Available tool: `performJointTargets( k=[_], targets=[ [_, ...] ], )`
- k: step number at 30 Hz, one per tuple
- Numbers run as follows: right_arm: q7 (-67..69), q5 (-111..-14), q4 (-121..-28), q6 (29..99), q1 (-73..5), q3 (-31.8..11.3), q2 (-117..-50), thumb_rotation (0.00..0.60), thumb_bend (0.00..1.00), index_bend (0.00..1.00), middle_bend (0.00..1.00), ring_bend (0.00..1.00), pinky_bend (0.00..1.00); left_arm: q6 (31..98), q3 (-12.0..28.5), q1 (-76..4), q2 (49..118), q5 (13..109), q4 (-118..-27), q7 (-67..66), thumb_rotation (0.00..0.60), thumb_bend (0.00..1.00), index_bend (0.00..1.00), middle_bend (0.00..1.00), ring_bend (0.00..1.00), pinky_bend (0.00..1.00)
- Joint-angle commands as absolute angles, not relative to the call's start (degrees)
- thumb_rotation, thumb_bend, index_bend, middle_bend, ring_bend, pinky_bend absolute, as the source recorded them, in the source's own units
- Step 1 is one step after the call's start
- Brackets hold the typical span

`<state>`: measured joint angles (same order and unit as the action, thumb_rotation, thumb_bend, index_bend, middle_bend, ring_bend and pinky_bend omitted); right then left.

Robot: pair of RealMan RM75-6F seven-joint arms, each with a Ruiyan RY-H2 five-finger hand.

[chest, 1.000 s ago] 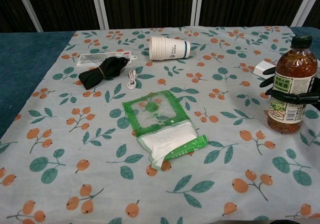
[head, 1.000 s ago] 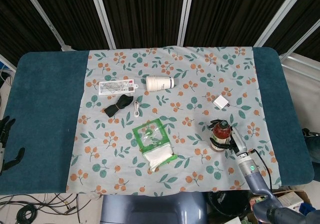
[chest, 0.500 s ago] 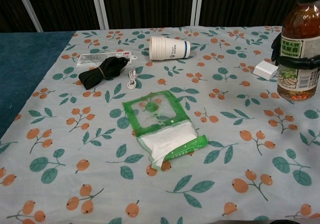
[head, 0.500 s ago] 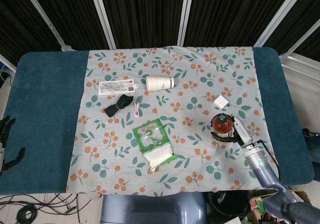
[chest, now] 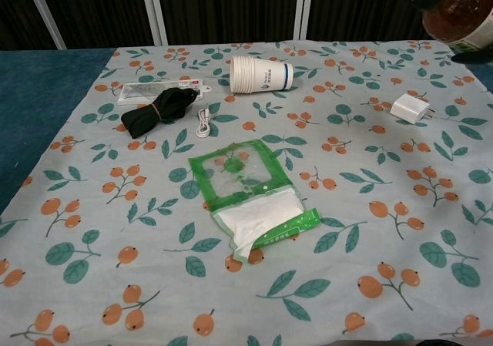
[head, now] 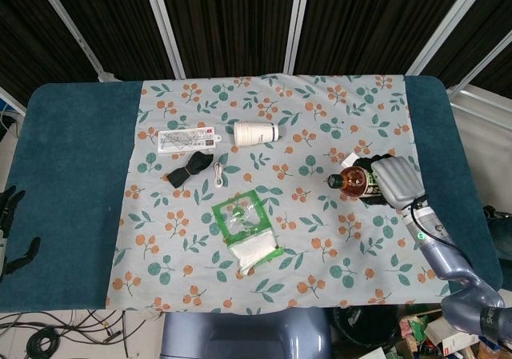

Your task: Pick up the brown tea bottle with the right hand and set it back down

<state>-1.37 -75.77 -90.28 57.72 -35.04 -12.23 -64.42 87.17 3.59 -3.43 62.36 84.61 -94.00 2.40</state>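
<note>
Brown bottle point(head: 350, 181) gripped in right hand point(head: 392, 181), lifted clear of desk point(head: 72, 183), tilted, above charger point(chest: 411, 108). Pickup done; lowering upright and release left. Left hand point(head: 10, 215) idle, apparently holding nothing.

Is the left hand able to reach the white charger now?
Probably not. The left hand rests off the table's far left edge, and the white charger lies on the right side of the cloth, nearer the right hand.

dark slatted wall panels point(head: 232, 19), teal table point(head: 72, 183)
</note>
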Motion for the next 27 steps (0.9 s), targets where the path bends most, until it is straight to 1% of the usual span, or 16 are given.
performJointTargets(
  k=[1, 4, 6, 9, 11, 13, 14, 15, 17, 18, 19, 20, 21, 22, 27],
  targets=[
    [-37.85, -63.93, -100.94, 63.10, -39.42, -13.60, -60.10, 0.600, 0.39, 0.49, 0.49, 0.49, 0.51, 87.19, 3.60, -3.43, 62.35, 84.60, -93.98, 2.38, 0.600, 0.37, 0.03, 0.00, 0.00, 0.00],
    [-51.29, -63.49, -102.86, 68.58, -40.12, -12.63, -61.65, 0.600, 0.42, 0.49, 0.49, 0.49, 0.51, 87.19, 3.62, -3.43, 62.30, 84.59, -93.95, 2.42, 0.600, 0.37, 0.03, 0.00, 0.00, 0.00],
    [-55.36, -62.91, -104.68, 70.47, -40.29, -12.44, -62.42, 0.600, 0.45, 0.49, 0.49, 0.49, 0.51, 87.19, 3.62, -3.44, 62.29, 84.62, -93.94, 2.46, 0.600, 0.37, 0.03, 0.00, 0.00, 0.00],
    [-57.25, -61.32, -108.13, 70.70, -40.57, -12.52, -62.27, 0.600, 0.45, 0.49, 0.49, 0.49, 0.52, 87.26, 3.61, -3.43, 62.29, 84.71, -93.91, 2.51, 0.600, 0.37, 0.03, 0.00, 0.00, 0.00],
    [-53.31, -59.94, -111.52, 69.11, -40.62, -13.39, -61.74, 0.600, 0.45, 0.49, 0.48, 0.48, 0.53, 87.35, 3.63, -3.41, 62.30, 84.76, -93.88, 2.60, 0.600, 0.37, 0.03, 0.00, 0.00, 0.00],
    [-43.96, -58.30, -115.68, 65.94, -40.26, -15.29, -60.58, 0.600, 0.45, 0.49, 0.47, 0.48, 0.53, 87.43, 3.64, -3.39, 62.30, 84.80, -93.84, 2.68, 0.600, 0.37, 0.03, 0.00, 0.00, 0.00],
    [-36.89, -58.34, -117.82, 63.68, -39.91, -16.75, -59.56, 0.600, 0.44, 0.49, 0.47, 0.48, 0.53, 87.45, 3.64, -3.38, 62.30, 84.83, -93.83, 2.71, 0.600, 0.37, 0.03, 0.00, 0.00, 0.00],
    [-32.50, -58.96, -118.61, 62.43, -39.61, -17.61, -58.88, 0.600, 0.43, 0.50, 0.47, 0.48, 0.53, 87.48, 3.63, -3.37, 62.30, 84.86, -93.82, 2.72, 0.600, 0.37, 0.03, 0.00, 0.00, 0.00],
    [-19.34, -61.28, -120.57, 60.18, -38.44, -20.38, -57.98, 0.600, 0.43, 0.50, 0.46, 0.48, 0.53, 87.49, 3.60, -3.36, 62.32, 84.92, -93.76, 2.70, 0.600, 0.37, 0.03, 0.00, 0.00, 0.00],
    [-10.24, -62.78, -121.66, 59.24, -37.50, -22.35, -57.69, 0.600, 0.43, 0.50, 0.46, 0.48, 0.53, 87.46, 3.57, -3.38, 62.32, 84.93, -93.75, 2.64, 0.600, 0.37, 0.03, 0.00, 0.00, 0.00],
    [-3.88, -63.75, -122.27, 58.82, -36.82, -23.76, -57.57, 0.600, 0.44, 0.50, 0.46, 0.48, 0.53, 87.43, 3.55, -3.38, 62.33, 84.94, -93.76, 2.61, 0.600, 0.37, 0.03, 0.00, 0.00, 0.00],
    [5.83, -65.22, -122.88, 58.34, -35.74, -25.92, -57.35, 0.600, 0.44, 0.50, 0.46, 0.48, 0.53, 87.43, 3.54, -3.38, 62.33, 84.96, -93.77, 2.57, 0.600, 0.37, 0.03, 0.00, 0.00, 0.00],
    [11.35, -66.53, -122.78, 57.94, -35.11, -27.01, -57.04, 0.600, 0.45, 0.50, 0.46, 0.48, 0.53, 87.43, 3.53, -3.38, 62.33, 84.98, -93.78, 2.56, 0.600, 0.37, 0.03, 0.00, 0.00, 0.00],
    [20.73, -68.09, -122.95, 58.10, -34.06, -29.20, -56.86, 0.600, 0.45, 0.50, 0.46, 0.48, 0.53, 87.47, 3.54, -3.38, 62.33, 85.01, -93.78, 2.56, 0.600, 0.37, 0.03, 0.00, 0.00, 0.00],
    [49.68, -74.21, -120.22, 59.21, -30.81, -34.89, -55.03, 0.600, 0.45, 0.50, 0.46, 0.49, 0.53, 87.64, 3.56, -3.29, 62.26, 85.02, -93.82, 2.82, 0.600, 0.37, 0.03, 0.00, 0.00, 0.00]
  ],
)
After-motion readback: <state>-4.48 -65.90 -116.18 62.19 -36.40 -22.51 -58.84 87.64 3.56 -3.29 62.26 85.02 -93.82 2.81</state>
